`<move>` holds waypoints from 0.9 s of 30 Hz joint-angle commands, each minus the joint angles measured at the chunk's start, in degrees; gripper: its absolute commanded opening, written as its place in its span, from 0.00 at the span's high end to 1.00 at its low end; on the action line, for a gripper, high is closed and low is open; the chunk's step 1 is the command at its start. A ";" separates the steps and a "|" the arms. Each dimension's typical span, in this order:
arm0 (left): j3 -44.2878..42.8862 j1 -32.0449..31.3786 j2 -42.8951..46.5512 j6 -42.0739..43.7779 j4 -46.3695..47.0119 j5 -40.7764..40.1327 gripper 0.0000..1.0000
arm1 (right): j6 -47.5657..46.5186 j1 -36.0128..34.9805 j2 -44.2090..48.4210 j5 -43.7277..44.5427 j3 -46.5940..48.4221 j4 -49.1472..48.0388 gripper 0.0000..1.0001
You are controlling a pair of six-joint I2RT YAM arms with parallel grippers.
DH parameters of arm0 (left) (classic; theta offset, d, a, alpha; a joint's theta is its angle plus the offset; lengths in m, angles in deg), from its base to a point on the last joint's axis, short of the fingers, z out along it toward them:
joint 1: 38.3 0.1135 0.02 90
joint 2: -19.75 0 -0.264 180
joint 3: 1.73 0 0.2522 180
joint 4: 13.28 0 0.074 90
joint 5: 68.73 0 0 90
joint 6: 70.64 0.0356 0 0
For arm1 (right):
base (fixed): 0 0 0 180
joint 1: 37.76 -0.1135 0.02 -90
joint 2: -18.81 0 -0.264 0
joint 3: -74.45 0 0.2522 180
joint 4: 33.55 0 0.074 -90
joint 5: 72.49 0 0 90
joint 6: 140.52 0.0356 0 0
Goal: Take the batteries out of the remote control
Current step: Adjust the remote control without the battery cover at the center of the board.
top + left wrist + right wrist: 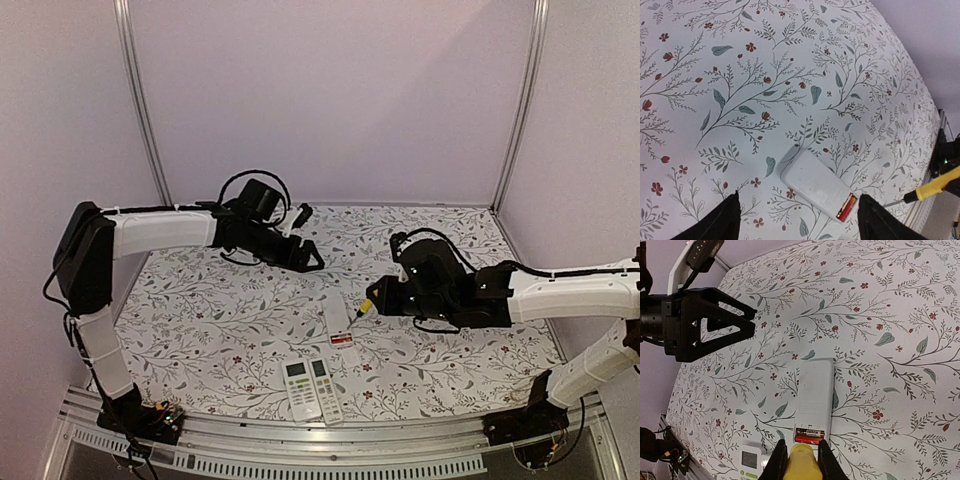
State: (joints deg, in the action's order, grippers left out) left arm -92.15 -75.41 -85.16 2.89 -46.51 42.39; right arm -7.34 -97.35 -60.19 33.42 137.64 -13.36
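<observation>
Currently right gripper [799, 456] clamps the yellow screwdriver [803, 468], pointing at the batteries [809, 434], just ahead in the open lower end of the remote control [814, 395]. Remote's long axis runs up-frame, mid-picture. Left gripper [715, 322] hangs released at upper left; right is nearer.

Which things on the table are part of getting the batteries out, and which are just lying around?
Part of the job:
face-down remote, battery bay open
batteries in that bay
yellow-handled screwdriver, held in the right gripper

Lying about:
left face-up remote
right face-up remote, both at the near edge, nothing touching them
</observation>
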 commanded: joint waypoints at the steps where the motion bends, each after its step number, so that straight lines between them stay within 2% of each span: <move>1: -3.06 -2.16 -4.14 -1.17 -2.39 -3.30 0.21 | 2.64 0.09 -2.28 4.67 3.19 4.18 1.00; 17: -15.60 -7.45 -15.97 2.86 -6.00 -13.85 0.31 | 8.07 -0.08 -6.09 6.74 4.88 7.07 1.00; 27: -19.54 -10.37 -21.69 3.19 -8.07 -20.46 0.22 | 12.10 -0.43 -0.13 12.44 0.93 9.54 1.00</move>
State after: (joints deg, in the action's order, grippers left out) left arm -109.81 -84.72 -104.56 5.14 -52.02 26.39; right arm 2.67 -97.39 -64.45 41.96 140.57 -5.40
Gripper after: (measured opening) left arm 0.757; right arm 0.155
